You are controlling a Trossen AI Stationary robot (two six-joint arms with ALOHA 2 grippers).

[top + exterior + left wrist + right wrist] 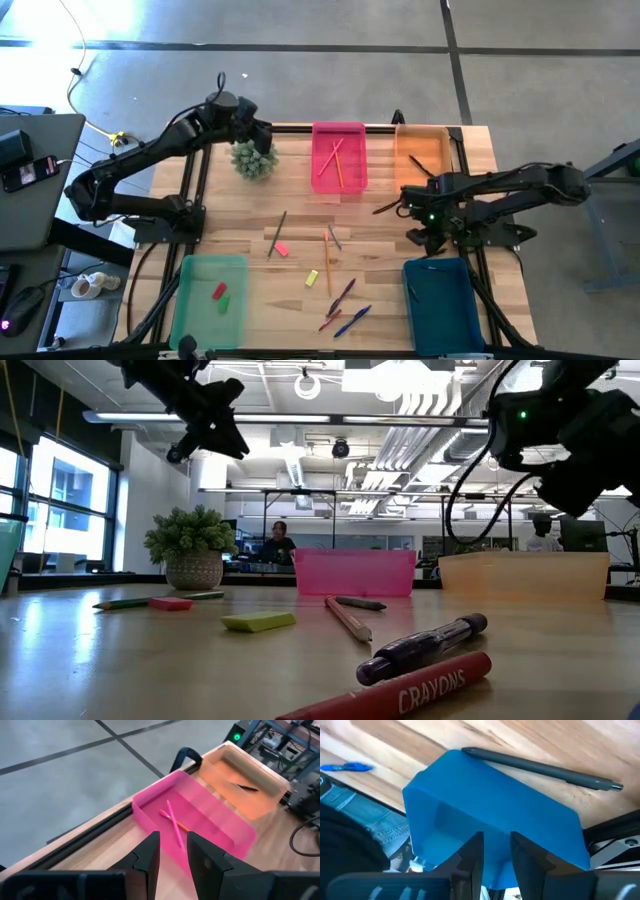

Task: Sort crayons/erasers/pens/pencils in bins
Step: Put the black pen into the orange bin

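Loose pencils [326, 258] and erasers [312, 278] lie mid-surface between the bins [339, 156]: light, stiff, roll-prone sticks best pinched mid-shaft. The left gripper [172, 857] near the pink bin and the right gripper [496, 852] above the teal one each show narrowly parted, empty jaws.

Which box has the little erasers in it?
The light green bin, at the table's near-left corner, holds a red eraser and a green eraser. The pink, orange and teal bins hold none.

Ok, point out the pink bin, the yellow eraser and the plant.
pink bin [352, 178], high view, bare floor.
yellow eraser [259, 622], low view, its side face.
plant [253, 159], high view, the foliage.
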